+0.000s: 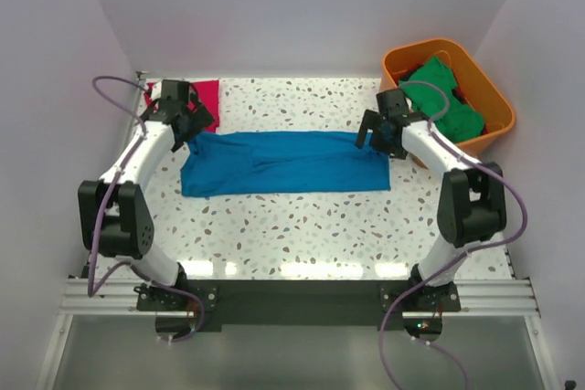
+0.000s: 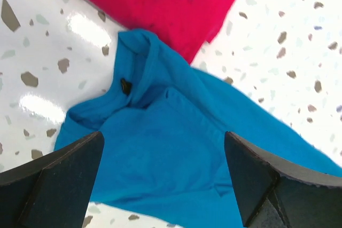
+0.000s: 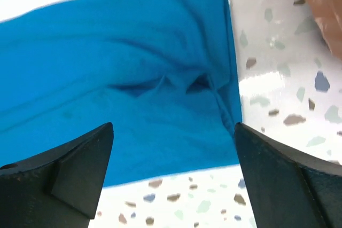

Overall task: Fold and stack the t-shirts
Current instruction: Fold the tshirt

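Both sets wide open, nothing gripped. My left fingers (image 1: 195,125) hang over the left end of the blue t-shirt (image 1: 283,163), my right fingers (image 1: 377,134) over its right end. The blue t-shirt lies across the middle of the tabletop (image 1: 302,226) as a long folded band running left to right, lumpy at the left end and squarer at the right. Left wrist view: a bunched, folded corner sits between my fingers, its tip right against the edge of the red t-shirt (image 1: 208,93) (overlap or just touching, can't tell). The red t-shirt lies flat at the far left corner. Right wrist view: the blue hem edge runs between my fingers, with a small pucker in the cloth just inside it. The green t-shirts (image 1: 443,98) are piled in the orange bin (image 1: 498,111) at the far right, just beside my right arm.
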{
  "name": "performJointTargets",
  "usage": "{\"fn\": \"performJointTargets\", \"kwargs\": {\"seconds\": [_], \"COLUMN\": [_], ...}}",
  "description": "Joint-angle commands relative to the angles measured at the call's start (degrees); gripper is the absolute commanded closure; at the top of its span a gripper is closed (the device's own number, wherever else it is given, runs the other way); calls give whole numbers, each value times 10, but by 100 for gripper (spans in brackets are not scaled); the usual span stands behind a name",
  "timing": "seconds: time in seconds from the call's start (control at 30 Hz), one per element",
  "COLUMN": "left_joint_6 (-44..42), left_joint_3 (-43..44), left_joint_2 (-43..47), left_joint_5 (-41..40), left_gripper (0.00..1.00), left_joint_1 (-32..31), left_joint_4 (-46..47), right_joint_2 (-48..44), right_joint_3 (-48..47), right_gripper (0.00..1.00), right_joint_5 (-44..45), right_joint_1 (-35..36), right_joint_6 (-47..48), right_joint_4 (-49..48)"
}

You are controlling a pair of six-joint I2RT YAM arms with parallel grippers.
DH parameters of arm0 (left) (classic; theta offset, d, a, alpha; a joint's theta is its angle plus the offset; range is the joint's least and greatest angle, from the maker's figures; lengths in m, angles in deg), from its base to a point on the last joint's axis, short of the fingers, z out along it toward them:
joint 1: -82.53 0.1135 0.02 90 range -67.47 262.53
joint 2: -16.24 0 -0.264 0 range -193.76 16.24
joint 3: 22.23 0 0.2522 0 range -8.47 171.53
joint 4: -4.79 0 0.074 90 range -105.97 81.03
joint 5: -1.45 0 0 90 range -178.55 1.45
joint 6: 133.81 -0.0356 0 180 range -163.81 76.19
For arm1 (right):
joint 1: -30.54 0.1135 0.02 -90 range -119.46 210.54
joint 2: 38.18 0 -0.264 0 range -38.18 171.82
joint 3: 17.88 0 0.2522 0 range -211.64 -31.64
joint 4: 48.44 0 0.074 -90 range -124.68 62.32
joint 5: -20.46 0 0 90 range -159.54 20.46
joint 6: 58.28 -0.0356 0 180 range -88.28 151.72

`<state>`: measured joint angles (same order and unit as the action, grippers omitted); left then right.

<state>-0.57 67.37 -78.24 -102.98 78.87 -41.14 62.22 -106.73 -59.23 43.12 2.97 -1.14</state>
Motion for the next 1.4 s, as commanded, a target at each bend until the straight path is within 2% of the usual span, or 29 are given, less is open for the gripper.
{"fn": "performJointTargets", "kwargs": {"seconds": [0.0,0.03,0.17,0.43,0.53,0.63,0.73,0.87,0.97,1.07,1.13,1.17,1.2,1.23,1.3,1.37], "left_joint_6": [-5,-4,-3,5,3,4,1,-14,-32,-45,-49,-52,-62,-63,-58,-43], "left_joint_3": [-79,-119,-173,-148,-128,-107,-89,-42,32,143,253,299,401,455,585,615], "left_joint_2": [78,98,95,-32,-76,-114,-143,-190,-249,-332,-409,-438,-501,-534,-618,-647], "left_joint_5": [54,69,96,128,123,117,114,126,138,142,167,171,179,186,236,290], "left_gripper": [0,0,0,0,0,0,0,0,0,0,0,0,0,0,0,0], "left_joint_1": [-8,-20,-42,-55,-67,-81,-103,-129,-151,-168,-171,-171,-169,-167,-160,-155], "left_joint_4": [39,57,94,125,125,116,117,125,122,105,81,69,48,39,43,71], "right_joint_2": [-100,-109,-107,57,76,60,12,-82,-166,-237,-262,-265,-265,-260,-228,-177], "right_joint_3": [53,68,85,-9,-12,55,180,294,370,420,435,441,441,436,411,374], "right_gripper": [1,1,1,2,1,1,1,1,2,1,1,1,1,1,1,1], "right_joint_5": [-44,-66,-75,-83,-61,-66,-65,-64,-76,-102,-137,-151,-169,-180,-208,-228], "right_joint_1": [11,16,52,65,75,76,89,127,183,266,332,353,375,397,454,490], "right_joint_6": [13,12,33,56,67,47,7,-37,-85,-145,-171,-184,-188,-184,-160,-133], "right_joint_4": [-29,-49,-74,-75,-59,-76,-90,-81,-73,-77,-110,-125,-140,-172,-213,-234]}}
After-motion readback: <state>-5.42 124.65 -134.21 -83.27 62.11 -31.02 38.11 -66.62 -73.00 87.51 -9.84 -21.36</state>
